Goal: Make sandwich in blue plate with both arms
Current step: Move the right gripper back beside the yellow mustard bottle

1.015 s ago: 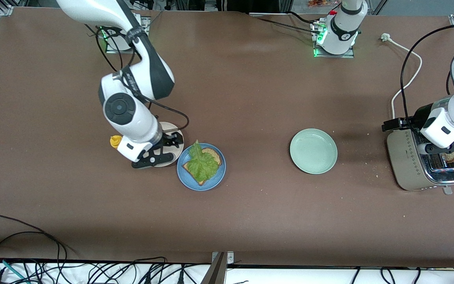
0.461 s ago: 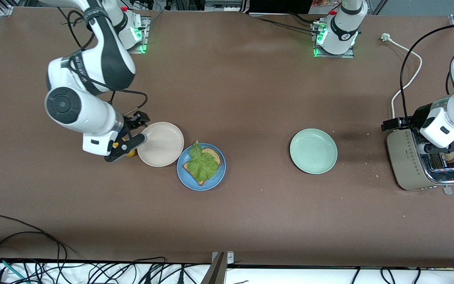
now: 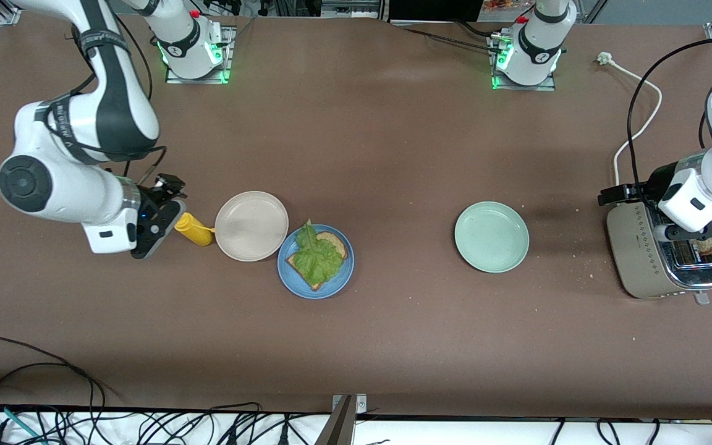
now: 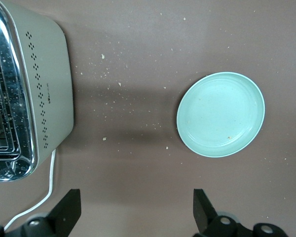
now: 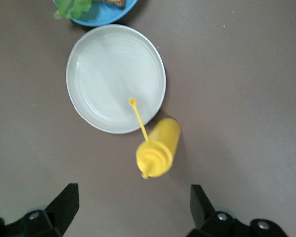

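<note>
Three round plates sit on the brown table [image 3: 393, 154]. The plain mid-blue plate [image 3: 316, 290] carries one slice of brown toasted bread [image 3: 331, 238] with one ruffled green lettuce leaf [image 3: 317, 256] laid over it; no second slice covers the leaf. Touching the blue plate, toward the right arm's end of the table, lies the beige plate [image 3: 251, 225], and just beside that plate lies one yellow squeeze bottle [image 3: 193, 229]. Well apart from the blue plate, toward the left arm's end, lies the pale mint-green plate [image 3: 491, 237], and past it one silver toaster [image 3: 643, 259].

The right gripper [image 5: 130, 205] hangs over the table beside the yellow bottle, jaws spread wide and holding nothing. The left gripper [image 4: 137, 210] hangs over the toaster, jaws wide too, nothing between them.
</note>
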